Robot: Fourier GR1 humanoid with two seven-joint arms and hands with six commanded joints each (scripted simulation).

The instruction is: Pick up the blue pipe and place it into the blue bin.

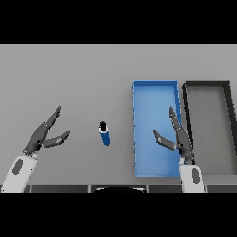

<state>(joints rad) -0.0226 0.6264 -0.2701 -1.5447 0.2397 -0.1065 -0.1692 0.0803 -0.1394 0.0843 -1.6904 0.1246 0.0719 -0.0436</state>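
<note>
— What's on the grey table (92, 74), from the left?

— First the left hand (44, 134), fingers straight and spread, thumb out, holding nothing. Then one blue pipe (105, 134), standing apart on the bare table between that hand and the bins, with a dark cap at its far end.

— And the containers?

— Two, side by side. One blue bin (155, 92), long and shallow; I see nothing lying in it. The right hand (178, 136) hovers over its right edge, fingers extended and relaxed, thumb pointing left, gripping nothing. Just right of it sits one black bin (206, 84) with a grey floor, nothing visible inside.

— Any writing?

— None I can read on the pipe or bins.
</note>
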